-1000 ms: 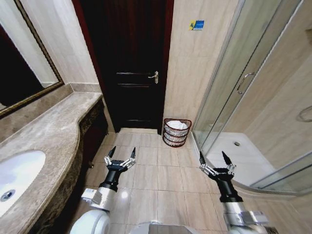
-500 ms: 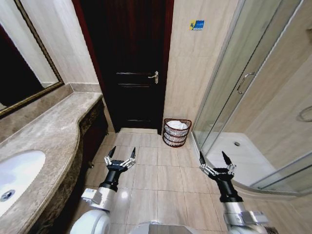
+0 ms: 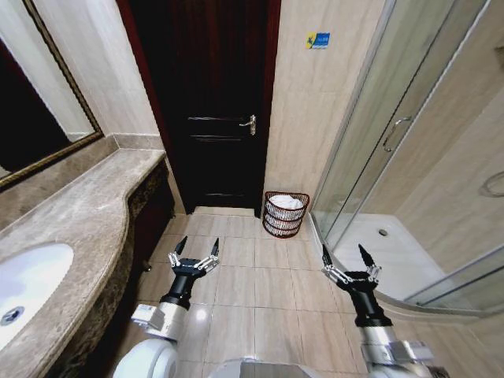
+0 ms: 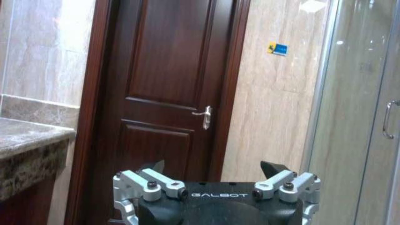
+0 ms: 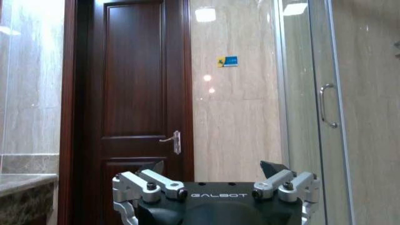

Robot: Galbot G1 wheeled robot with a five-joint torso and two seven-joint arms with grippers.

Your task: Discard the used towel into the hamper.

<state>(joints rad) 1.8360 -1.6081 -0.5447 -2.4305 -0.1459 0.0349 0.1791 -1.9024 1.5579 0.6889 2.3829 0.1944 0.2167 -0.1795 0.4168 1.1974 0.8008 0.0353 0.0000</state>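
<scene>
The hamper (image 3: 286, 213), a small round reddish-brown wire basket, stands on the floor tiles against the wall between the dark door and the shower enclosure. A white towel (image 3: 287, 202) lies inside it, showing at the top. My left gripper (image 3: 197, 249) is open and empty, held high over the tiles, well short of the hamper and to its left. Equally high on the other side, my right gripper (image 3: 344, 257) is open and empty, to the right of the hamper. Both wrist views look toward the door with open fingers (image 4: 151, 168) (image 5: 274, 168) holding nothing.
A marble vanity counter (image 3: 87, 220) with a white sink (image 3: 24, 287) runs along the left, with a mirror (image 3: 31, 110) above. The dark wooden door (image 3: 209, 102) is shut ahead. A glass shower enclosure (image 3: 402, 157) curves along the right. Beige floor tiles (image 3: 260, 283) lie open between the arms.
</scene>
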